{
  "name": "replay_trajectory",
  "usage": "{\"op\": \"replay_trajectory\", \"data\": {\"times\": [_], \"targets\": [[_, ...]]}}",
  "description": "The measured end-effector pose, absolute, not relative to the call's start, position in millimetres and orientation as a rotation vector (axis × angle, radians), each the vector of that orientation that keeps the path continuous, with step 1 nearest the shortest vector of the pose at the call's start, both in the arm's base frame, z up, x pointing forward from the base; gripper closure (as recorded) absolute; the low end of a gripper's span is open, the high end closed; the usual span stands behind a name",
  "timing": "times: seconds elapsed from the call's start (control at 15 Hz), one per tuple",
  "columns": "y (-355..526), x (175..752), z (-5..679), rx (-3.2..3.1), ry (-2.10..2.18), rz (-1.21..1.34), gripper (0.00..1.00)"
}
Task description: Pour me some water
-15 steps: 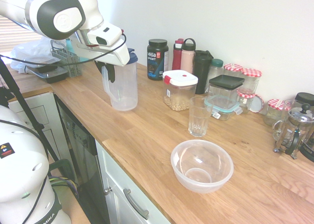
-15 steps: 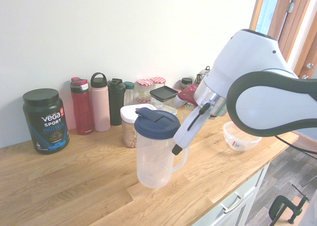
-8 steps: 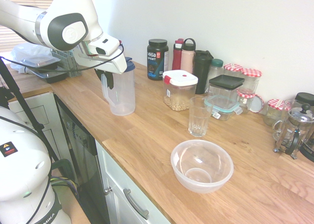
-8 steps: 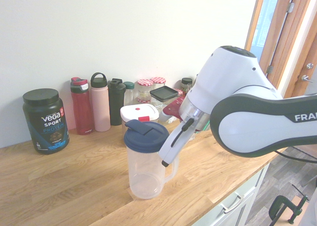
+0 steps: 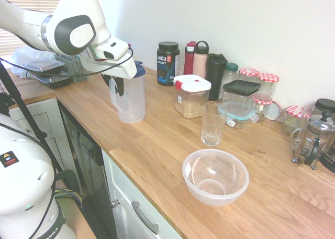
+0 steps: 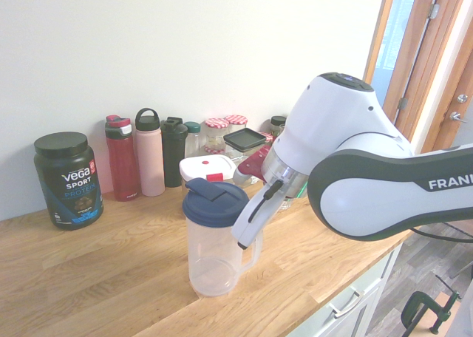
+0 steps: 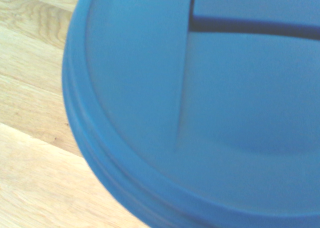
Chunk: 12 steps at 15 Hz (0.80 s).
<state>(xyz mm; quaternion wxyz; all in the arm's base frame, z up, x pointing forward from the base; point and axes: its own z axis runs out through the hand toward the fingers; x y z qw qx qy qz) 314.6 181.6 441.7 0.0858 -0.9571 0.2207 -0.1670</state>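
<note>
On the wooden counter (image 5: 157,144), upright pitcher (image 5: 128,97), tool (image 5: 116,86) at its handle

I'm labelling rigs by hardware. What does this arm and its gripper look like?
A bulky white arm with rounded shells, dark grey bands at the joints and white lettering on one band. A black cable loops along the wrist. The gripper has a white body and dark fingers.

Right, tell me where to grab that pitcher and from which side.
Grip the pitcher by its handle, coming from above on the counter-edge side. It stands upright, the handle is a narrow vertical loop facing that edge, and the body is wide. The hand is at the handle already.
</note>
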Motion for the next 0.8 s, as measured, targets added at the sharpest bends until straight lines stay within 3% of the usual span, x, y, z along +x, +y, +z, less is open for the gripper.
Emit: {"op": "replay_trajectory", "data": {"times": [0.47,0.6,0.8], "targets": [[168,271,468,-3.085,0.399,-0.339,0.00],[135,260,484,-3.108,0.455,-0.282,0.00],[49,288,477,-3.080,0.737,-0.234,0.00]]}}
